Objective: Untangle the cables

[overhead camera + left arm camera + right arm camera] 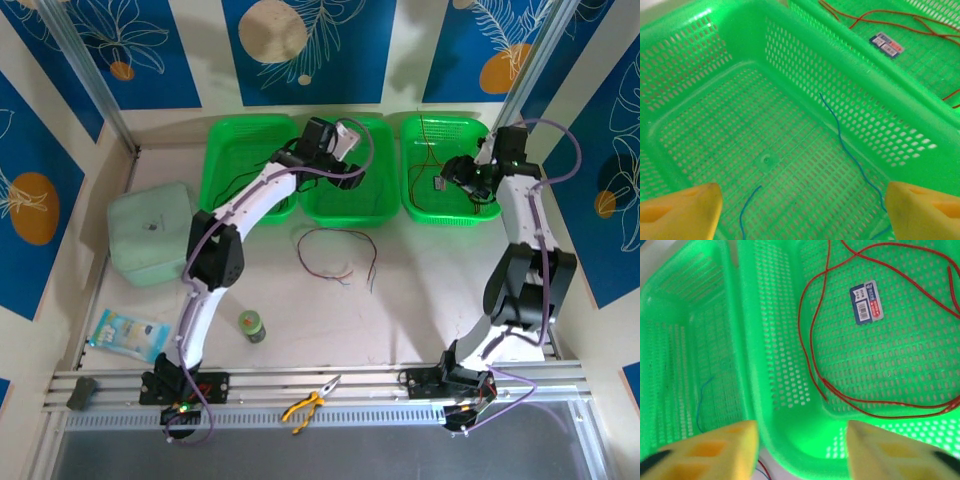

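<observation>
**Ops:** Two things sit nearest me: yellow-handled pliers [312, 403] on the rail between the arm bases, and a small green jar [251, 326] just beyond on the table.

**Desk:** Cables?

**Ops:** I log a loose loop of dark cables [337, 252] lying mid-table, well apart from both grippers. Past it is a row of green baskets.

**Desk:** Left arm?

**Ops:** The left gripper [802, 212] hangs over the middle basket [700, 100], jaws spread wide with nothing between them. A blue cable [847, 150] lies on the basket floor below and runs up the wall.

**Desk:** Right arm?

**Ops:** The right gripper [802, 450] is at the near wall of the right basket [775, 365], half open and empty. A red cable [810, 340] loops across that basket's floor, around a blue-and-white label [866, 302].
</observation>
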Robot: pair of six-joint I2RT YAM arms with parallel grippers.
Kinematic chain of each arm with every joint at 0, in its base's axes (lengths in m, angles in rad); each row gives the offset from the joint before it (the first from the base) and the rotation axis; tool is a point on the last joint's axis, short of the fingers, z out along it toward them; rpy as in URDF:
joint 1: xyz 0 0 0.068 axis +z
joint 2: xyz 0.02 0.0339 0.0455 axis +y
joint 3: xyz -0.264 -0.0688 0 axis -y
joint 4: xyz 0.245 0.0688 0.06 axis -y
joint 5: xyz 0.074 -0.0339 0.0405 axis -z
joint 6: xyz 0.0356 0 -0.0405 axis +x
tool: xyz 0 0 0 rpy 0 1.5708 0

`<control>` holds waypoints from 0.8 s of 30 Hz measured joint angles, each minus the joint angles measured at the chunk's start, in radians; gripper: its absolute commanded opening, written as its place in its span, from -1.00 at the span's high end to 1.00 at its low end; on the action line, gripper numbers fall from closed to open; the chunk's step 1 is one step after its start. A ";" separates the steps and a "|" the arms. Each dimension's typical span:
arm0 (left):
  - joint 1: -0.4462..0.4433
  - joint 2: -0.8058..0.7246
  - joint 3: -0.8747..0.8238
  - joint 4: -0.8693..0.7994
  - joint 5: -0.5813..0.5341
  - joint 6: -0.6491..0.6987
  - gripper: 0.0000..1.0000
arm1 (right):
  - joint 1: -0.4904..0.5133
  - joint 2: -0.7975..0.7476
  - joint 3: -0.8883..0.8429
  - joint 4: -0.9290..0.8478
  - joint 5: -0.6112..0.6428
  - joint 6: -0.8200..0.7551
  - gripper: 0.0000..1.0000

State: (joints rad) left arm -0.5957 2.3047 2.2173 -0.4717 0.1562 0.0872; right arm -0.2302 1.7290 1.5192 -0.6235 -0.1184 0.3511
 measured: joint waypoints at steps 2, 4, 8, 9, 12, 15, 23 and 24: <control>0.000 -0.066 -0.048 0.022 -0.001 -0.001 -0.69 | 0.000 0.106 0.099 -0.018 0.013 0.013 0.31; 0.000 -0.128 -0.091 0.047 0.000 -0.003 -0.68 | 0.000 0.221 0.214 -0.047 0.029 0.023 0.34; 0.000 -0.225 -0.173 0.105 0.005 -0.011 -0.68 | 0.001 0.474 0.497 -0.130 0.078 0.020 0.35; 0.000 -0.240 -0.188 0.115 0.007 -0.011 -0.68 | 0.003 0.525 0.562 -0.157 0.096 0.012 0.35; 0.000 -0.262 -0.230 0.138 0.014 -0.011 -0.68 | 0.012 0.683 0.783 -0.254 0.156 -0.040 0.38; 0.000 -0.269 -0.278 0.147 0.024 -0.011 -0.68 | 0.023 0.798 0.957 -0.333 0.225 -0.115 0.44; 0.000 -0.269 -0.333 0.150 0.045 -0.011 -0.67 | 0.042 0.859 1.003 -0.407 0.327 -0.287 0.50; 0.000 -0.269 -0.338 0.152 0.046 -0.012 -0.67 | 0.041 0.859 0.997 -0.405 0.334 -0.306 0.51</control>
State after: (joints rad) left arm -0.5957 2.0354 1.8797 -0.3199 0.2024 0.0753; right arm -0.1890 2.5881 2.5164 -1.0283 0.2157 0.0456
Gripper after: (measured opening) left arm 0.836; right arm 0.248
